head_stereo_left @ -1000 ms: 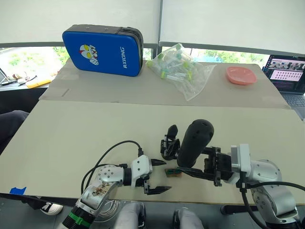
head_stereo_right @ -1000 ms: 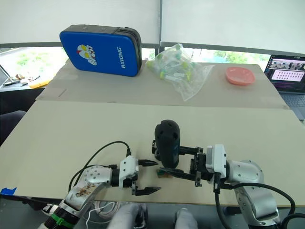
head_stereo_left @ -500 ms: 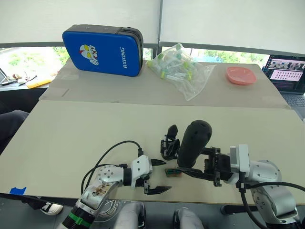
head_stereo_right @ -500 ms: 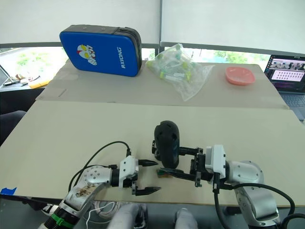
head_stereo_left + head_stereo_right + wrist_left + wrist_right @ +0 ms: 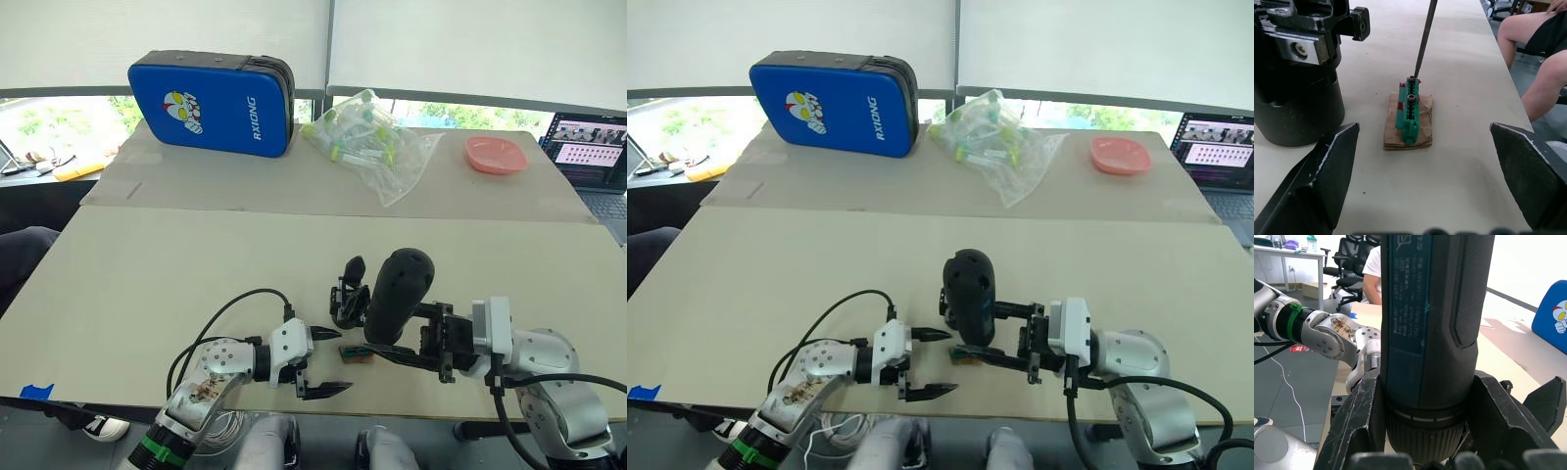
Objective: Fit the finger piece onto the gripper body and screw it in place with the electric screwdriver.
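Barely anything is shifting since a second ago: the right gripper (image 5: 407, 340) is staying clamped on the electric screwdriver (image 5: 395, 296), which is staying almost still. Its two black fingers (image 5: 1359, 426) are pinching the fat lower barrel, and the thin metal bit (image 5: 1423, 39) is pointing down with its tip at a screw head on the small green block (image 5: 1410, 112). That block is sitting on a brown pad near the table's (image 5: 147, 284) near edge.

Printed text is running down the screwdriver's dark label, too fine to read.

Just beyond the block, the gripper body (image 5: 347, 299) is standing on its round base, right beside the screwdriver on the robot's left of it. Which black part is the finger piece, I cannot tell.

Over on the left, the left gripper (image 5: 319, 360) is hovering low by the near edge with its fingers spread wide, gripping nothing, as before.

At the far edge, the blue case (image 5: 211, 103) is reading "RXIONG" in white beside a cartoon figure. A bag of tubes (image 5: 367, 137), a pink dish (image 5: 496, 154) and a laptop (image 5: 593, 152) are lining the far side.
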Robot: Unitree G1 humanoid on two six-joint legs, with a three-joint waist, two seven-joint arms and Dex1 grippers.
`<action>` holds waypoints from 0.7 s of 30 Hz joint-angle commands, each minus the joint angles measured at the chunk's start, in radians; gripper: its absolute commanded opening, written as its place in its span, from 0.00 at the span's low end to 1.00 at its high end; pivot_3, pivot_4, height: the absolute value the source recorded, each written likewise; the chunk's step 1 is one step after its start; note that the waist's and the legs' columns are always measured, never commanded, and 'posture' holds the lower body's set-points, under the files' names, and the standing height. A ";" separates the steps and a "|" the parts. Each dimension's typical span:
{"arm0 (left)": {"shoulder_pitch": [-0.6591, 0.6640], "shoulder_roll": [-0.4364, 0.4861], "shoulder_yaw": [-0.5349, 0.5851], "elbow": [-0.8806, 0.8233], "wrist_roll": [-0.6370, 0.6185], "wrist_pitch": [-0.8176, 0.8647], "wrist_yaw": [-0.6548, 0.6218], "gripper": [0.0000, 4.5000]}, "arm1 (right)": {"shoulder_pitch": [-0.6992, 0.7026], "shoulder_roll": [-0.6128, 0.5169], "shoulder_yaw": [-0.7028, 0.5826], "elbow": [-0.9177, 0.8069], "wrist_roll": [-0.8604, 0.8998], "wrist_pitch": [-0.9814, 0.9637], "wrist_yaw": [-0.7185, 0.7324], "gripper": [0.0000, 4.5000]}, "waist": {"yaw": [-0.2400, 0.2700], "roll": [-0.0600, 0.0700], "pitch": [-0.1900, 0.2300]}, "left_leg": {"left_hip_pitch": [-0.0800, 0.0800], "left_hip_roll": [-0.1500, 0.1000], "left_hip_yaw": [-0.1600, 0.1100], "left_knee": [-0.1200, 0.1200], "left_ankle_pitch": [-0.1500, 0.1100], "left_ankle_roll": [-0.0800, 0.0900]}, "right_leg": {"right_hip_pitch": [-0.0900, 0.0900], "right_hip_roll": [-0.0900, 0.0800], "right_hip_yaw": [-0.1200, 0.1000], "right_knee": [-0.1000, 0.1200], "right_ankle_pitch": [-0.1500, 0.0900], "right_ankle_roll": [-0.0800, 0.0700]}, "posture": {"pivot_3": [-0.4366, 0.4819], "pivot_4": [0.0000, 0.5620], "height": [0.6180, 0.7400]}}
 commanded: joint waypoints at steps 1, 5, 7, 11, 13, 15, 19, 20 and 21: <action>0.020 -0.005 -0.037 0.025 0.009 0.020 -0.004 1.00 | -0.009 -0.008 -0.020 -0.027 0.035 -0.028 0.001 0.42 | 0.000 0.000 0.000 | 0.000 0.000 0.000 0.000 0.000 0.000 | 0.000 0.000 0.000 0.000 0.000 0.000 | 0.48 0.27 1.00; 0.021 -0.006 -0.038 0.023 0.009 0.021 -0.004 1.00 | -0.011 -0.008 -0.019 -0.029 0.039 -0.026 0.000 0.42 | 0.000 0.000 0.000 | 0.000 0.000 0.000 0.000 0.000 0.000 | 0.000 0.000 0.000 0.000 0.000 0.000 | 0.48 0.27 1.00; 0.023 -0.006 -0.038 0.021 0.009 0.022 -0.003 1.00 | -0.011 -0.008 -0.019 -0.030 0.041 -0.025 0.000 0.42 | 0.000 0.000 0.000 | 0.000 0.000 0.000 0.000 0.000 0.000 | 0.000 0.000 0.000 0.000 0.000 0.000 | 0.48 0.27 1.00; 0.022 -0.007 -0.039 0.020 0.009 0.024 -0.003 1.00 | -0.015 -0.007 -0.018 -0.028 0.040 -0.026 -0.001 0.42 | 0.000 0.000 0.000 | 0.000 0.000 0.000 0.000 0.000 0.000 | 0.000 0.000 0.000 0.000 0.000 0.000 | 0.48 0.27 1.00; 0.021 -0.007 -0.040 0.020 0.009 0.024 -0.004 1.00 | -0.017 -0.006 -0.019 -0.026 0.039 -0.027 -0.001 0.42 | 0.000 0.000 0.000 | 0.000 0.000 0.000 0.000 0.000 0.000 | 0.000 0.000 0.000 0.000 0.000 0.000 | 0.48 0.27 1.00; 0.020 -0.008 -0.041 0.021 0.009 0.025 -0.004 1.00 | -0.018 -0.006 -0.019 -0.025 0.038 -0.028 -0.002 0.42 | 0.000 0.000 0.000 | 0.000 0.000 0.000 0.000 0.000 0.000 | 0.000 0.000 0.000 0.000 0.000 0.000 | 0.48 0.27 1.00; 0.018 -0.008 -0.041 0.023 0.009 0.025 -0.006 1.00 | -0.020 -0.003 -0.018 -0.025 0.035 -0.028 -0.006 0.42 | 0.000 0.000 0.000 | 0.000 0.000 0.000 0.000 0.000 0.000 | 0.000 0.000 0.000 0.000 0.000 0.000 | 0.48 0.27 1.00; 0.018 -0.008 -0.041 0.022 0.009 0.025 -0.006 1.00 | -0.020 -0.003 -0.018 -0.026 0.035 -0.028 -0.007 0.42 | 0.000 0.000 0.000 | 0.000 0.000 0.000 0.000 0.000 0.000 | 0.000 0.000 0.000 0.000 0.000 0.000 | 0.48 0.27 1.00; 0.018 -0.008 -0.041 0.021 0.008 0.025 -0.006 1.00 | -0.019 -0.002 -0.018 -0.027 0.035 -0.028 -0.009 0.42 | 0.000 0.000 0.000 | 0.000 0.000 0.000 0.000 0.000 0.000 | 0.000 0.000 0.000 0.000 0.000 0.000 | 0.48 0.27 1.00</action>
